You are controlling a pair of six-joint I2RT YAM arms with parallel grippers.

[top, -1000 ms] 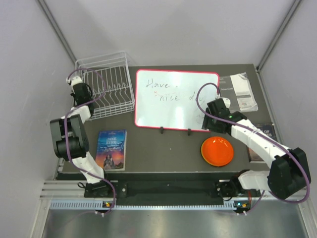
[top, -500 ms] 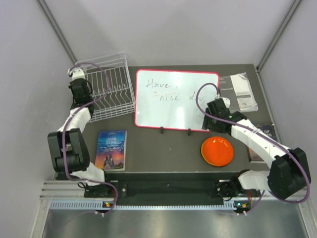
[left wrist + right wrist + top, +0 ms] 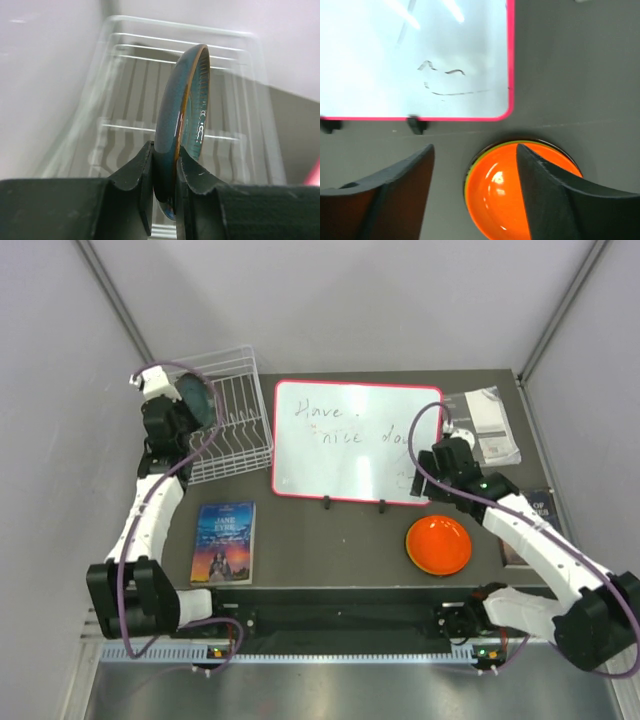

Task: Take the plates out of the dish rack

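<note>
My left gripper (image 3: 182, 412) is shut on the rim of the dark teal plate (image 3: 197, 397) and holds it on edge above the left end of the white wire dish rack (image 3: 240, 445). In the left wrist view the plate (image 3: 187, 100) stands upright between my fingers (image 3: 135, 172), with the blurred rack (image 3: 120, 127) behind it. The orange plate (image 3: 438, 545) lies on the table at front right. In the right wrist view it (image 3: 502, 200) sits on top of a lime green plate whose rim (image 3: 468, 176) shows. My right gripper (image 3: 475, 147) is open and empty above them. The red plate is not in view.
A red-framed whiteboard (image 3: 355, 440) with writing lies in the middle of the table, and its corner shows in the right wrist view (image 3: 420, 50). A book (image 3: 225, 540) lies at front left. Papers (image 3: 485, 420) and a dark book (image 3: 530, 512) lie at the right. Grey walls close in on both sides.
My left gripper has lifted the teal plate up out of the rack as the arm stretched out. My right gripper has risen a little, still open.
</note>
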